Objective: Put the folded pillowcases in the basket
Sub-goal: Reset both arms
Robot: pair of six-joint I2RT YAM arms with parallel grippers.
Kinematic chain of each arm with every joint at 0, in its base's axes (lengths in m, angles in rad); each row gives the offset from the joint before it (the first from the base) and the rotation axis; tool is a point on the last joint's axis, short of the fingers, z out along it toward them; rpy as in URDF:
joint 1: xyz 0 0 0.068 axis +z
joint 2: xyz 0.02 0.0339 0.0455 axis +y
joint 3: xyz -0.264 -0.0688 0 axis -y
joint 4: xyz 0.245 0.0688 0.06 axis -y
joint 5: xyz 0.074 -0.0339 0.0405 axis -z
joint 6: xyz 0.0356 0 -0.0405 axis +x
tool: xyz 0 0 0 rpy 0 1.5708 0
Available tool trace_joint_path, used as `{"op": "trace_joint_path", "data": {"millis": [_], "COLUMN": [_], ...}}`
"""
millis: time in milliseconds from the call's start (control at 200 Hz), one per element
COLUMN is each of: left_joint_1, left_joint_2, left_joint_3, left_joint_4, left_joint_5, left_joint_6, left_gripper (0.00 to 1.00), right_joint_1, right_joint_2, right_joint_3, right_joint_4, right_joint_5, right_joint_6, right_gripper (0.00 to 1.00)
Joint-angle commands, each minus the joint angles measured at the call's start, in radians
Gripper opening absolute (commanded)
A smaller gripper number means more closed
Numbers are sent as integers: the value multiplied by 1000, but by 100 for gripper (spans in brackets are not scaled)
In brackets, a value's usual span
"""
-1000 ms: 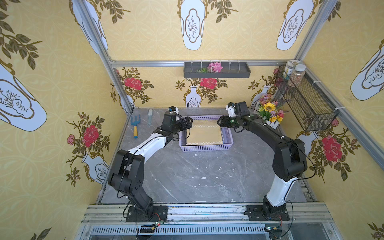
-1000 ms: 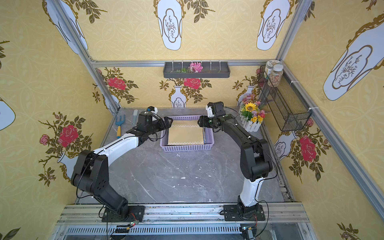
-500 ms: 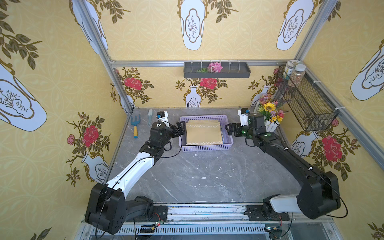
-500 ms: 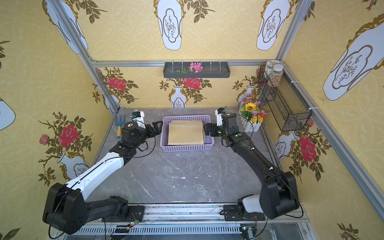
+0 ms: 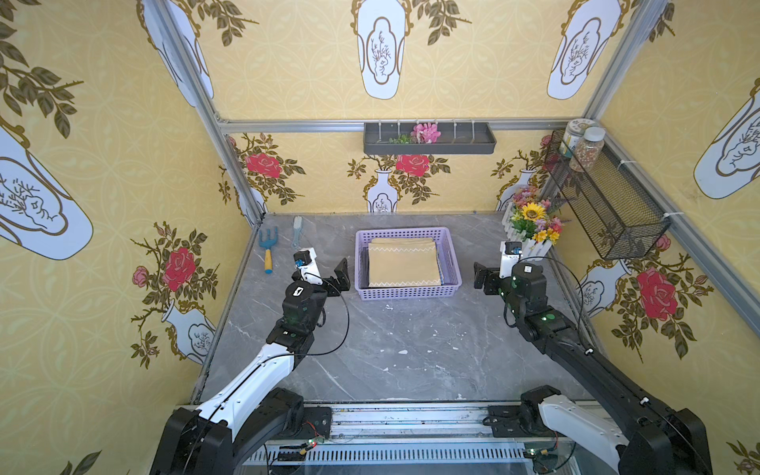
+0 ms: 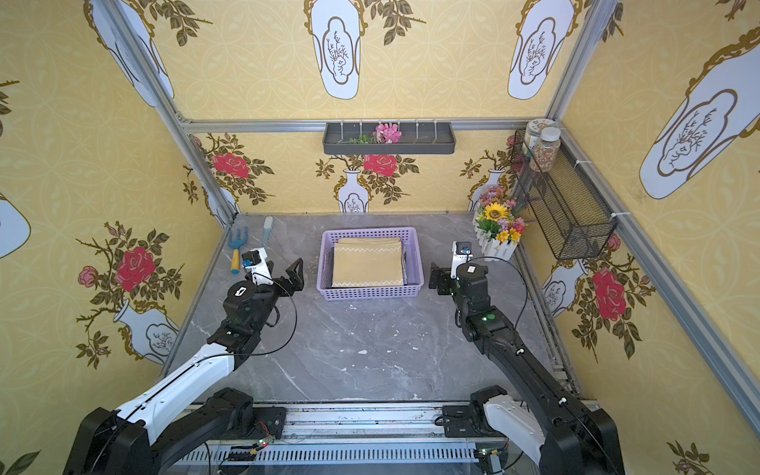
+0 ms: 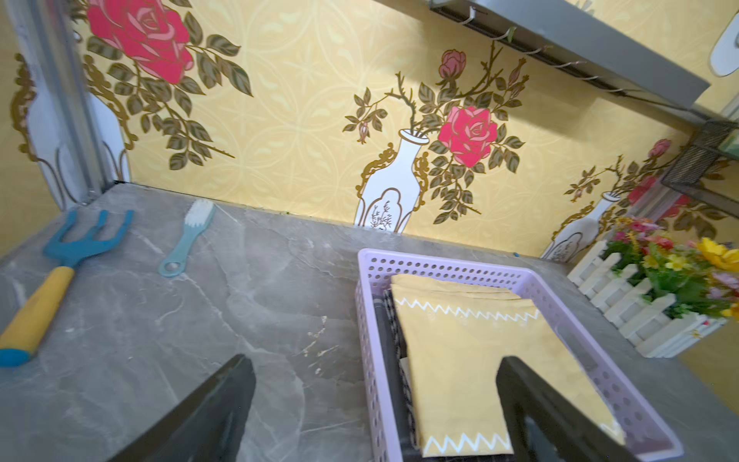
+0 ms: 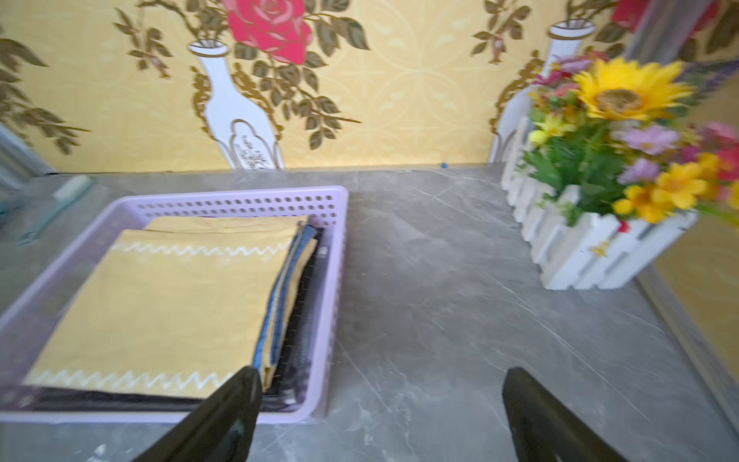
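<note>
Both of your grippers are spread wide and holding nothing. Your left gripper (image 5: 339,274) sits just off the left side of the lilac basket (image 5: 407,293), and your right gripper (image 5: 482,279) is a bit further out on the other side. The folded yellow pillowcase (image 5: 403,263) lies flat inside the basket, on top of some darker fabric (image 8: 302,320). Neither gripper touches it.
</note>
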Motion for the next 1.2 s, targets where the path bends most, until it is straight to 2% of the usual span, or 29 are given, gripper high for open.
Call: {"op": "trace_joint_path", "data": {"millis": [0, 130, 250, 605, 760, 875, 1000, 1194], "left_joint_1": [1, 25, 80, 252, 304, 311, 361, 397], "left_joint_2": [-8, -20, -14, 60, 105, 112, 147, 332], "left_joint_3": [-31, -102, -165, -217, -156, -177, -258, -321], "left_joint_4": [66, 146, 232, 325, 228, 232, 369, 625], "left_joint_5": [-99, -151, -114, 25, 49, 69, 108, 179], "left_joint_6": [75, 142, 169, 114, 123, 135, 103, 99], "left_gripper": [100, 100, 100, 100, 100, 100, 100, 100], "right_joint_1": [-8, -24, -52, -169, -176, -178, -178, -180], "right_joint_2": [-6, -8, -8, -4, 2, -7, -18, 2], "right_joint_3": [-26, -63, -109, -179, -207, -238, -263, -268], "right_joint_4": [29, 42, 87, 170, 229, 280, 326, 341], "right_joint_5": [202, 195, 147, -55, -85, -104, -114, -118], "right_joint_6": [68, 43, 19, 44, 41, 24, 19, 21], "right_gripper": [97, 97, 97, 97, 97, 97, 97, 97]}}
